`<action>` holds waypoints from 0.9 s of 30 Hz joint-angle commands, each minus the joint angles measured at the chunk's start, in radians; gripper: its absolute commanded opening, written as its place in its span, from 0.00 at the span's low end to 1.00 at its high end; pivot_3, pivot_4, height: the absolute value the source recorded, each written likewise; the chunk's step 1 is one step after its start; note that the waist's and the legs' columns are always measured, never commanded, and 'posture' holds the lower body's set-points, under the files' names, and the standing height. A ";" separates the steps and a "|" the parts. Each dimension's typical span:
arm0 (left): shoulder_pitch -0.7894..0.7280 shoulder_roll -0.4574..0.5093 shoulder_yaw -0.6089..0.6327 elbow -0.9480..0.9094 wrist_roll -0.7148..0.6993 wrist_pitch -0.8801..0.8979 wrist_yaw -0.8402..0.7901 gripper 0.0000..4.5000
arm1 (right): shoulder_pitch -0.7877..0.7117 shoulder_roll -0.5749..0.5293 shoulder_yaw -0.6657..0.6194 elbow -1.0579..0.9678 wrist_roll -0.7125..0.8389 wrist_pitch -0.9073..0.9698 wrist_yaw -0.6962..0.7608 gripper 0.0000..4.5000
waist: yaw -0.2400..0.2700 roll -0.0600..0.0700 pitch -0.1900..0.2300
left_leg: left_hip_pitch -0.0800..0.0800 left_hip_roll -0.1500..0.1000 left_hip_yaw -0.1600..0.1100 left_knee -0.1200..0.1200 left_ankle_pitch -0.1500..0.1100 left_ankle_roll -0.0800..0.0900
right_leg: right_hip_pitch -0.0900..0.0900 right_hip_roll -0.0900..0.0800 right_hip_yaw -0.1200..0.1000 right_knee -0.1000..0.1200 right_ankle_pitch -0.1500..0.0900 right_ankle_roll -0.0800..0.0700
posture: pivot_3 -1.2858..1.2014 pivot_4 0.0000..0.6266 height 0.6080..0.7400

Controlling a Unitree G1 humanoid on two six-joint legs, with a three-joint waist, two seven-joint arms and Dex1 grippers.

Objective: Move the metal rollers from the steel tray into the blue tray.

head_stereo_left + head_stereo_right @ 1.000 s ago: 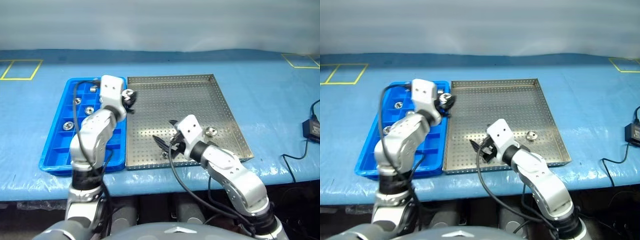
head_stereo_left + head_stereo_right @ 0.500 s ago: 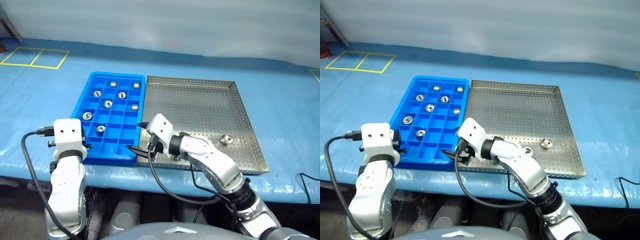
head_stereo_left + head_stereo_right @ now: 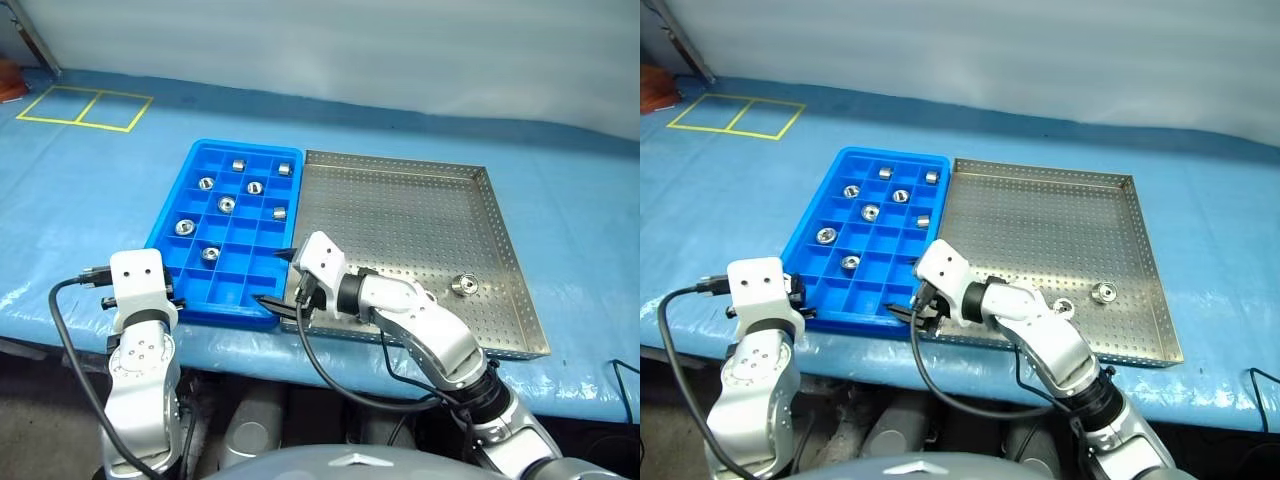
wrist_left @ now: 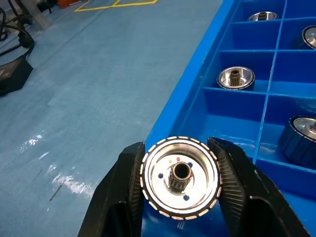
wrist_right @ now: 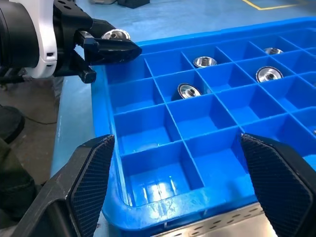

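So the roller (image 4: 179,176) that matters right now is pinched between the two black fingers of the left claw (image 4: 180,197), sitting right at the near outer edge of the blue tray (image 3: 168,215), over the rim more than over a pocket. If I were driving it, I'd nudge it inward until it's squarely above an empty near-corner compartment before letting go, otherwise it probably tips off the wall and onto the blue surface (image 3: 90,170).

The right claw (image 5: 180,197) is spread wide with nothing in it, hovering over the near end of the blue tray beside the steel tray (image 3: 505,240).

Count from the head views: eight metal rollers already parked in compartments, one per pocket, mostly in the far half. Two rollers (image 3: 463,285) left on the steel tray, one near its right rim. Plus the one being held, so eleven total. Two trays, two claws.
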 commanded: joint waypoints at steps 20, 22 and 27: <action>-0.513 0.213 -0.257 0.315 -0.420 -0.023 -0.573 0.97 | 0.364 -0.134 -0.372 -0.406 -0.002 0.212 -0.245 0.95 | -0.160 0.001 0.000 | 0.002 -0.001 0.001 0.001 -0.001 0.002 | 0.007 0.000 0.001 0.000 -0.002 0.001 | 0.47 0.24 1.00; -0.513 0.215 -0.278 0.327 -0.432 -0.038 -0.585 0.97 | 0.364 -0.115 -0.376 -0.408 -0.018 0.243 -0.291 0.95 | -0.177 0.001 0.000 | 0.004 0.000 0.002 0.000 -0.001 0.002 | 0.008 0.001 0.002 0.001 -0.004 0.003 | 0.46 0.24 1.00; -0.459 0.303 -0.366 0.303 -0.456 -0.088 -0.685 0.97 | 0.306 -0.026 -0.363 -0.341 -0.056 0.301 -0.399 0.95 | -0.199 0.002 0.000 | 0.007 0.001 0.004 0.000 0.000 0.001 | 0.010 0.002 0.007 0.002 -0.005 0.005 | 0.45 0.24 1.00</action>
